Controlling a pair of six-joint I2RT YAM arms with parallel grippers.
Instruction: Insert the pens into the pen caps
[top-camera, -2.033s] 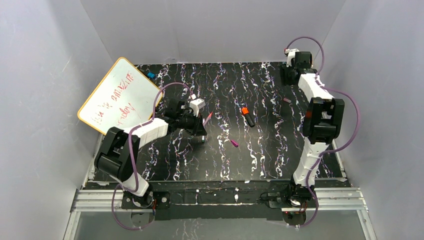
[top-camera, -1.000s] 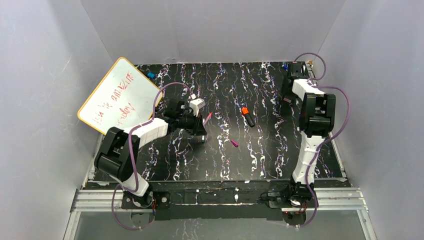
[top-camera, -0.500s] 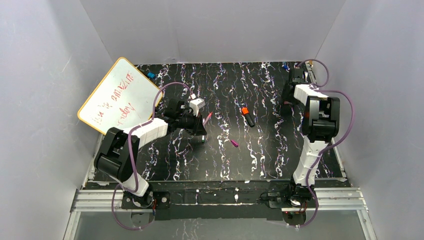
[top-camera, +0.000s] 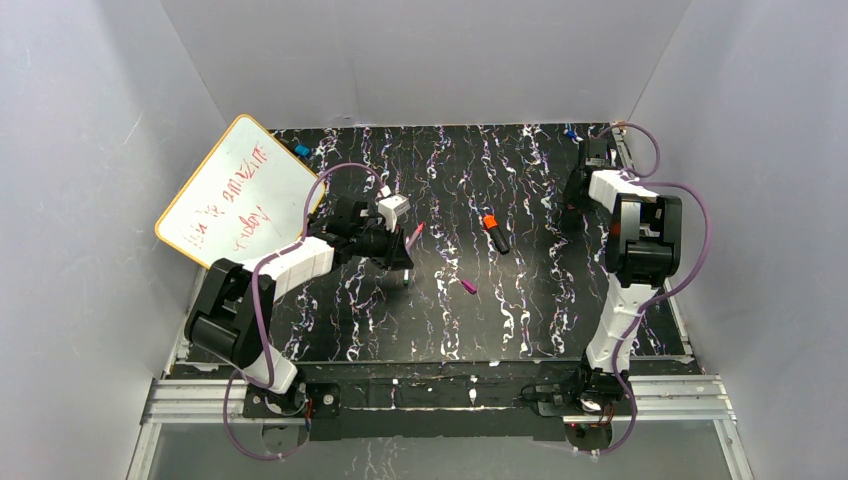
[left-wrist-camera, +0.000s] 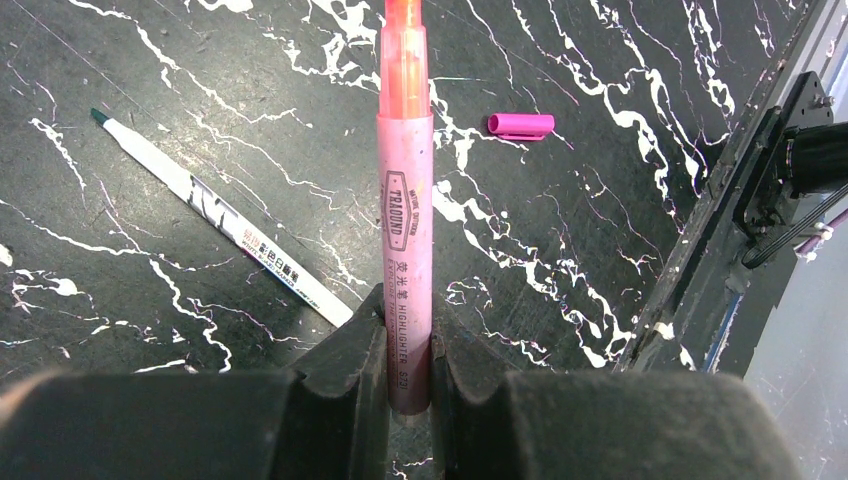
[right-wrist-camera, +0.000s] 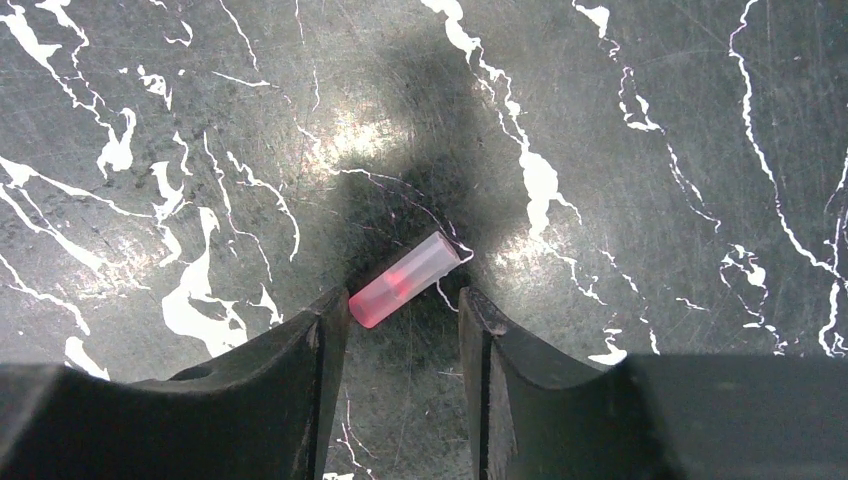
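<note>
Black, white-veined bench (top-camera: 520, 310) boxed by pale walls: left hand (left-wrist-camera: 408, 330) clenched on the pink pen (left-wrist-camera: 405, 230), right hand (right-wrist-camera: 402, 300) released over a cap.
Held upright in the left wrist view, the pink pen has a matte barrel with a small printed label and a brighter orange-pink upper section. At its 10 o'clock the whitish pen (left-wrist-camera: 225, 215) lies flat, slim, lettered and green-tipped. The magenta cap (left-wrist-camera: 521, 124) lies on its side at its 1 o'clock. Near the bench centre lies the black pen (top-camera: 493, 232), thicker, with an orange end. At the bench's 2 o'clock, the right hand's spread fingers flank a short translucent cap (right-wrist-camera: 405, 280). It is pinkish-red at its lower end and lies tilted, that end just beside the 9 o'clock finger.
</note>
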